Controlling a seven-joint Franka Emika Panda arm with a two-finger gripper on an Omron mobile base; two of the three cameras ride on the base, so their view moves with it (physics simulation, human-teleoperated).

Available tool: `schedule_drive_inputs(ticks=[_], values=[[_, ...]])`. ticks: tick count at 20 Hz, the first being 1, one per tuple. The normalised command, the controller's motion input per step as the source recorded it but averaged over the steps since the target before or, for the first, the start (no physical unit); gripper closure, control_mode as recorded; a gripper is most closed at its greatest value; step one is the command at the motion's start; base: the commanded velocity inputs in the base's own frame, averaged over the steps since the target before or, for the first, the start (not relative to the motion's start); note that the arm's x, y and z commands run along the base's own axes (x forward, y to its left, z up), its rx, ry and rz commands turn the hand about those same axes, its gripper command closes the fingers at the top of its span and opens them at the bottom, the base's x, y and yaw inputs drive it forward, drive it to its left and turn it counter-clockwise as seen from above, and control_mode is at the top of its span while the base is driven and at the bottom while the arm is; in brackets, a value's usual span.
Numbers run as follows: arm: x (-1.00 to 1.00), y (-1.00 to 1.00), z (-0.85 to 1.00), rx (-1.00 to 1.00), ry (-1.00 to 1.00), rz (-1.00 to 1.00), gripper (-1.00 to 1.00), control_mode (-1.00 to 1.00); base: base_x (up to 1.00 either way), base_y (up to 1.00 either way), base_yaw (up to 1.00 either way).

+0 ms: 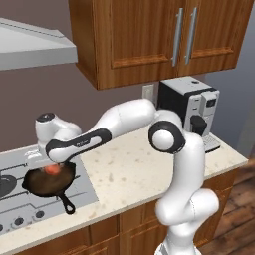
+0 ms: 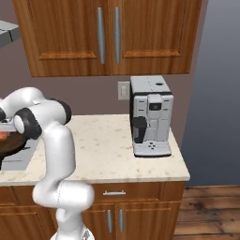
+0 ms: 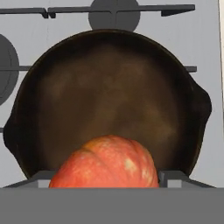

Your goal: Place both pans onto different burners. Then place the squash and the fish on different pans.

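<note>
One small, round orange-red squash [image 3: 105, 162], likely firm, smooth and roll-prone, sits gripped across its middle between our widely spread fingers [image 3: 174, 178] above the rusty brown-black skillet [image 3: 109, 96].

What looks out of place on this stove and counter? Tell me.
Nothing stands out. The brown skillet sits level on the cooktop, handle pointing toward the front edge. The squash is whole, over the skillet between the spread fingers of the gripper. The coffee machine stands upright on the counter. No spills or damage show.
</note>
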Motion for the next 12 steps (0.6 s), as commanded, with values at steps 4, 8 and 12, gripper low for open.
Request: schedule_drive_inputs(ticks=[4,8,12], values=[[0.19,0.22,-0.13,-0.08,0.02,-0.08,1.00,-1.00,0.00,0.00,0.00],[0.15,0.01,-0.22,-0.06,0.04,-0.10,1.00,-1.00,0.00,0.00,0.00],[0.11,0.00,-0.30,-0.04,0.07,-0.10,1.00,-1.00,0.00,0.00,0.00]])
